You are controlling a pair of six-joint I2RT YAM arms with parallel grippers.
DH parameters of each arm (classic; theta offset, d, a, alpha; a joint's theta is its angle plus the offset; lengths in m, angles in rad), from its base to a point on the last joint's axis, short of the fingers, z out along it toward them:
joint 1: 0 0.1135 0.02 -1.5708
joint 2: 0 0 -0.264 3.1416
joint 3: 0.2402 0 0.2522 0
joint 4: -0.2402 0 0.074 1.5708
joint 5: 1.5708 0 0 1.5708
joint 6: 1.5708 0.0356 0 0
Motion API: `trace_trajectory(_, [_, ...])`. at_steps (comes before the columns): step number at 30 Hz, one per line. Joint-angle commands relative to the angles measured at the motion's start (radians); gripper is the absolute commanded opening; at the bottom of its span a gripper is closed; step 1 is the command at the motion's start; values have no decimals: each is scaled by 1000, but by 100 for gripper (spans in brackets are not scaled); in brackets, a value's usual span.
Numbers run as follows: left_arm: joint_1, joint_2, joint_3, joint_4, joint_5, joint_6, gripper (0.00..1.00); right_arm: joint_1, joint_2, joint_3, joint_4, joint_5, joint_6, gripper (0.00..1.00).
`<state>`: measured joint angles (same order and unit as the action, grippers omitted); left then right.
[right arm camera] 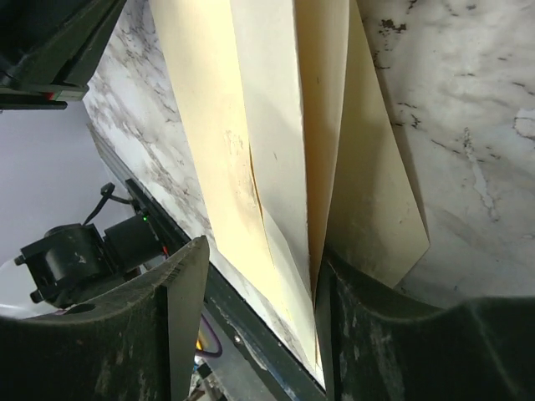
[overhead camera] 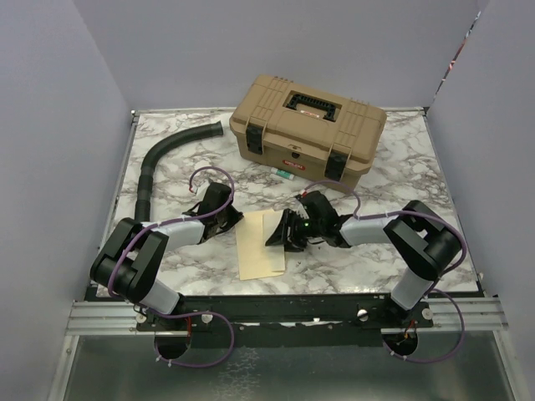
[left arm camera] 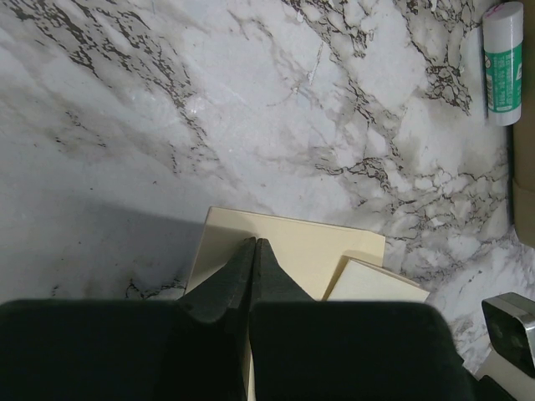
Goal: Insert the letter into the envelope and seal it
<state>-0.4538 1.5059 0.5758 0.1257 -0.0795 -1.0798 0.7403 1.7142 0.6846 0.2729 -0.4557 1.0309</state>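
top cam overhead, wrist cams close on envelope (overhead camera: 257, 249).

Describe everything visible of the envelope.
The envelope is plain pale yellow paper, rectangular, lying flat on the marble table between the arms. Its flap is unsealed and lifted off the body. The left gripper, shut, presses its fingertips on the body; the flap's edge stands between the open jaws of the right gripper. A faint brownish streak marks one layer.

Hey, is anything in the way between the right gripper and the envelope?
Nothing visible. The right gripper stands open astride the envelope at its raised fold; the left gripper, shut, is over its other edge.
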Motion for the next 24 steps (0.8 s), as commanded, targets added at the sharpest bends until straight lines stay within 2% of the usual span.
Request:
trace_trajectory(1, [1,36,-40,-129,-30,39,0,0,10,-42,89,138,-25,56])
trace_trajectory(9, [1,102,-18,-130,15,78,0,0,14,-103,341,244,-60,59])
trace_trajectory(14, [1,110,-23,-100,27,101,0,-1,22,-100,363,276,-51,56])
trace_trajectory(16, [1,109,-26,-98,25,104,0,1,15,-118,379,297,-20,49])
trace_trajectory(19, [1,108,-32,-95,22,97,0,0,-4,-143,369,336,38,29])
trace_trajectory(21, [1,105,-41,-85,21,83,0,-1,-14,-116,237,348,114,15])
trace_trajectory(24, [1,98,-54,-61,19,62,0,0,-8,-88,126,332,183,3])
